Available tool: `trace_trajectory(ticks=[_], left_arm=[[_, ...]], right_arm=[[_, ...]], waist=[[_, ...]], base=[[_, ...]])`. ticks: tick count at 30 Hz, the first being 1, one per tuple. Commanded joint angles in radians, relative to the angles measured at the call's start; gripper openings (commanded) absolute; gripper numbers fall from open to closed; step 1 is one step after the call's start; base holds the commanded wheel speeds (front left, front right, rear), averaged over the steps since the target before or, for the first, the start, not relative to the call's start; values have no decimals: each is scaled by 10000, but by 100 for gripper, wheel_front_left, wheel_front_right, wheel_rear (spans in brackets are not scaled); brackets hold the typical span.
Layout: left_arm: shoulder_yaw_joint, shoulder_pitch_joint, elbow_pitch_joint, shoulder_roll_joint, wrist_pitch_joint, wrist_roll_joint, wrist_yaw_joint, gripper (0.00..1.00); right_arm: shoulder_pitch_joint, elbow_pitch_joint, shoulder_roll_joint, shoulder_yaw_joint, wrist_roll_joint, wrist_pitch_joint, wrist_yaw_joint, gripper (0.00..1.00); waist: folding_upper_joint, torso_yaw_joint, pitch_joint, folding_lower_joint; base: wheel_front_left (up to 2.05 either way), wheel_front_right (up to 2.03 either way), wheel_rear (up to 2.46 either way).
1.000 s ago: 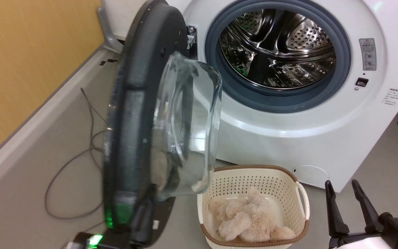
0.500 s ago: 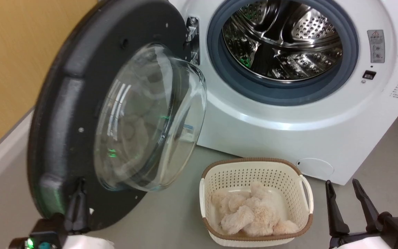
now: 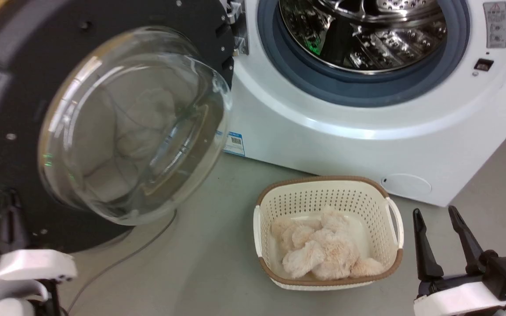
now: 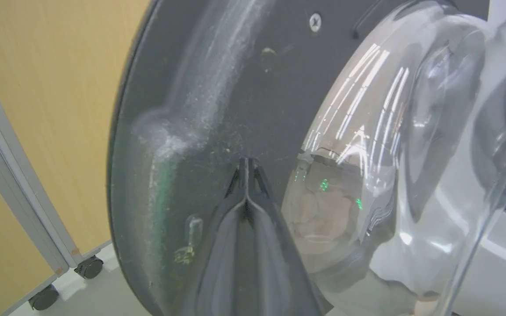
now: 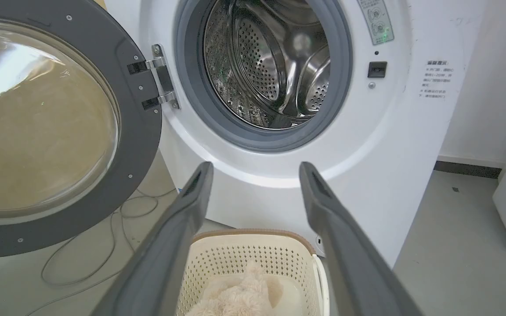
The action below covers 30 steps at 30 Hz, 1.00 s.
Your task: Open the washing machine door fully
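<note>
As your left end effector (image 4: 246, 164), fingers pinched together and empty, presses its inner face, the washing machine door (image 3: 125, 127) has swung from edge-on to almost fully open beside the drum (image 3: 367, 35); your right end effector (image 3: 435, 210) gapes empty.

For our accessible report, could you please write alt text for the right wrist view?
The washing machine door stands swung wide open to the left of the steel drum. Below, the open right gripper points over a cream basket holding a fluffy item.
</note>
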Motion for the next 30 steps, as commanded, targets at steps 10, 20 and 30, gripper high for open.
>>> trace_trajectory(ticks=[10,20,30], left_arm=[[921,-1719,1790,1088,-46,-111,-235,0],[1569,-3068,3643,2136,-46,-254,-462,0],[1753,-3667,4609,2500,-46,-115,-612,0]], right_arm=[[-631,-22,34,-59,-373,-44,8,100],[-896,-59,34,-138,-442,-44,8,100],[-795,-17,34,-269,-425,-44,8,100]], waist=[[0,-380,863,-1],[0,-795,1235,-1],[0,-895,1080,-1]], base=[[0,0,0],[0,0,0],[0,0,0]])
